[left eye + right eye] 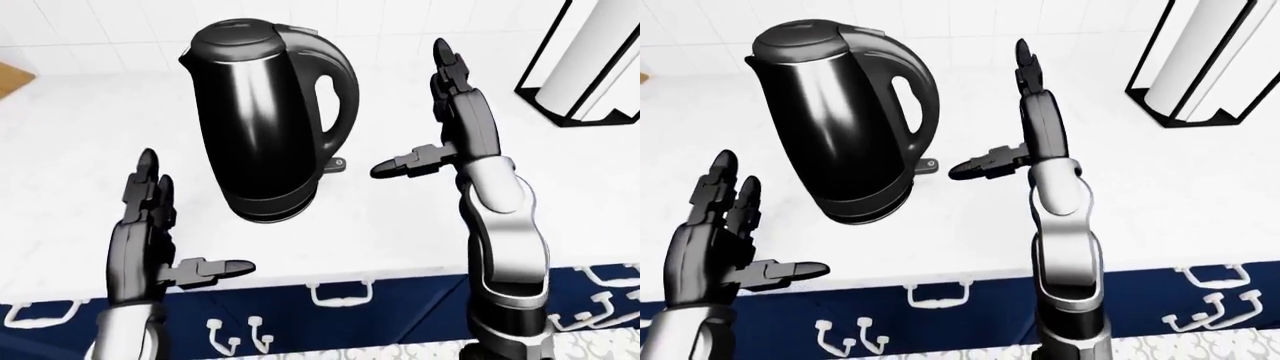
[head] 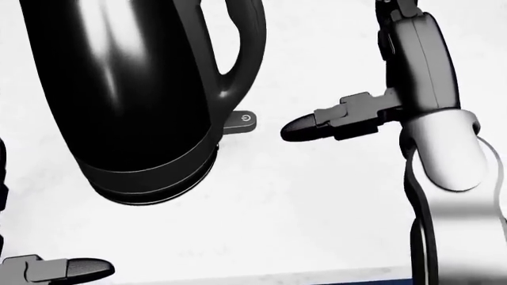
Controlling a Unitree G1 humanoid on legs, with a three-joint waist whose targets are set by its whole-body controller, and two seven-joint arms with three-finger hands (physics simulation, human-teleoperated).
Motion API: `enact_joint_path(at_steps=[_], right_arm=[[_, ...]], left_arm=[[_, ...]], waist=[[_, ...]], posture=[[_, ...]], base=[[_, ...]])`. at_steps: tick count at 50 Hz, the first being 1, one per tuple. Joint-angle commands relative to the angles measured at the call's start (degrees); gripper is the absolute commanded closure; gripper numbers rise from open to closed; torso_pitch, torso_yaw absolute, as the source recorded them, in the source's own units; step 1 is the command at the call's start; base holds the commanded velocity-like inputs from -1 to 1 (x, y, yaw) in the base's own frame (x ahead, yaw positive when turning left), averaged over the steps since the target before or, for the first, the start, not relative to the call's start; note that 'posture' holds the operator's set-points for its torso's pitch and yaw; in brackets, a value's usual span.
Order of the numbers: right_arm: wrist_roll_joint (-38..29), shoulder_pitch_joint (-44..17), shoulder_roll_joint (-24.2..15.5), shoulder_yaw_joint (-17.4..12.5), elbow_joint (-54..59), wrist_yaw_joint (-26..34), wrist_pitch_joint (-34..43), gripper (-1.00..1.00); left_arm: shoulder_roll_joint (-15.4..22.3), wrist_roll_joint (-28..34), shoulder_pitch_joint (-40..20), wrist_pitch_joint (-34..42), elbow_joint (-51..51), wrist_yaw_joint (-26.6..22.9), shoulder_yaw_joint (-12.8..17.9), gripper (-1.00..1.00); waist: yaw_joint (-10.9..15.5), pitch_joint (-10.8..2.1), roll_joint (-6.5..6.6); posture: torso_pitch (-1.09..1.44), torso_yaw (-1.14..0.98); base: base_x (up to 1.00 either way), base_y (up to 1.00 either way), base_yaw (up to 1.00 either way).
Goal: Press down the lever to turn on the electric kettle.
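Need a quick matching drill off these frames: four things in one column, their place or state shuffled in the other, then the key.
Things:
1. kettle
2. lever
3. right hand
4. paper towel roll

Places or states:
A. small grey tab with a power symbol, at the kettle's base
B. open, thumb tip pointing at the lever, not touching
C. glossy black, on the white counter
D. white, in a black stand, top right of the left-eye view

Pairs: 1-C, 2-A, 3-B, 4-D

The right robot hand point(image 1: 440, 127) is raised at about 2 o'clock in the left-eye view, its two long fingers point(image 1: 447, 66) pointing straight toward 12 and its thumb point(image 1: 405, 163) jutting toward 9, nothing between them. The left robot hand point(image 1: 160, 232) hangs at 7 o'clock, fingers spread upward, thumb toward 3, holding nothing.
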Motion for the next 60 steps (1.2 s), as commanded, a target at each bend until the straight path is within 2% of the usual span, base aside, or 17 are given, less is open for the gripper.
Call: enact_joint_path(at_steps=[1,5,12,40,49,60], right_arm=[[-0.7,-2.5,-0.5,-0.5,-0.6,-0.2,-1.4,-1.0],[-1.9,-5.2,-0.6,0.3,-0.2,0.9,1.1,-1.0],[-3.7,-8.6,-0.9,0.6,5.6,2.3,-0.6,-1.0],[-5.0,-14.3,1.9,2.0,17.2,1.6,-5.7,-1.0],[-5.2,-14.3,3.1,2.8,19.9,1.4,-7.3,-1.0],[-4.8,-16.7,3.2,2.6,27.6,0.9,-11.3,-1.0]], left_arm=[[0.4,-0.3,-0.7,-1.7,-2.1,0.1,0.4,-1.0],[0.7,-1.6,-1.1,-0.2,-3.3,-0.2,2.1,-1.0],[0.8,-1.5,-1.5,0.1,-3.3,0.1,1.8,-1.0],[0.3,-1.5,-0.2,-2.3,-1.9,-0.2,1.7,-1.0],[0.2,-1.6,0.1,-2.8,-1.7,-0.3,2.0,-1.0],[0.0,-1.7,0.3,-3.0,-1.9,-0.4,2.0,-1.0]], waist=[[0.0,-1.07,0.09],[0.0,-1.08,0.14],[0.0,-0.87,0.23],[0.1,-0.54,0.31],[0.2,-0.52,0.28],[0.2,-0.59,0.31]], posture=[[0.0,0.0],[0.0,0.0],[0.0,0.0],[0.0,0.0],[0.0,0.0],[0.0,0.0]], base=[[0.0,0.0,0.0],[0.0,0.0,0.0],[0.0,0.0,0.0],[0.0,0.0,0.0],[0.0,0.0,0.0],[0.0,0.0,0.0]])
